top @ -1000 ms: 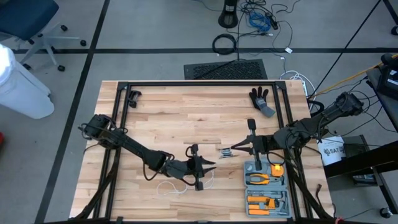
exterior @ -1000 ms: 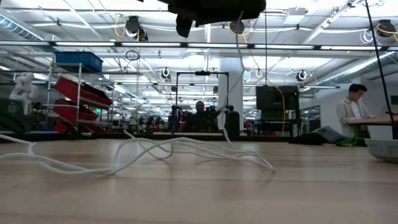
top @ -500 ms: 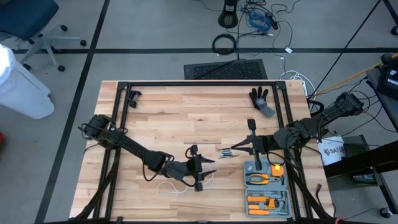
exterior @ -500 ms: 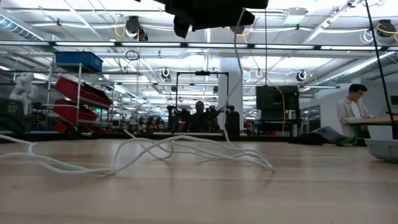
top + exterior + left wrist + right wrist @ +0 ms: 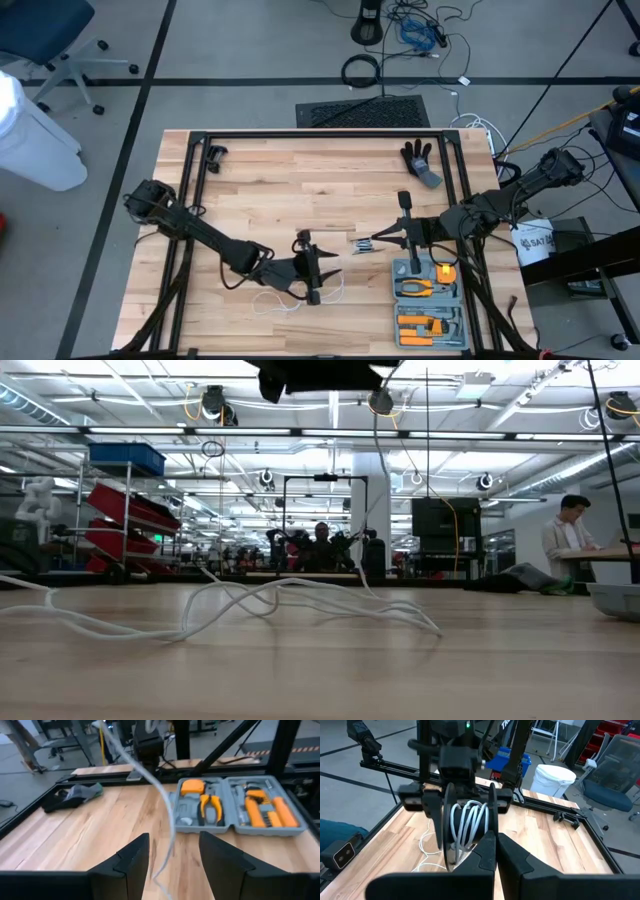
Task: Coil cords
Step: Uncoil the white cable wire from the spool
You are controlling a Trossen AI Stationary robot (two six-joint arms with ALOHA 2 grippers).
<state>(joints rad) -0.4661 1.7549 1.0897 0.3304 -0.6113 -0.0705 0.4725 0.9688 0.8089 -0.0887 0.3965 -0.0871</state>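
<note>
The black reel [image 5: 467, 827], with white cord wound on it, hangs above the table's middle, and my right gripper [image 5: 495, 839] is shut on it. In the high view the reel [image 5: 358, 244] sits at that gripper's tips. The cord [image 5: 376, 490] drops from the reel [image 5: 380, 401] to loose loops [image 5: 280, 603] on the wood near the front edge [image 5: 275, 300]. My left gripper [image 5: 172, 842] is open just left of the reel [image 5: 333, 268]. The cord [image 5: 165, 805] runs between its fingers; whether it touches them I cannot tell. My right gripper holds the reel at the lower rim of one black flange [image 5: 491, 831], pinched between its two shut fingertips. The fingers come nearly level from the table's right side. The reel is lifted clear of the table, on edge, and the cord hangs slack below it.
A grey tool case [image 5: 428, 305] with orange tools lies at the front right. A dark glove [image 5: 420, 162] lies at the back right. A black frame rail [image 5: 320, 136] runs round the table top. Bare wood [image 5: 290, 195] lies between the arms and the far rail.
My left gripper has drawn back a little from the reel toward the table's left edge and risen slightly. The reel and my right gripper have kept still. The cord still hangs from the reel to the same loops on the table.
</note>
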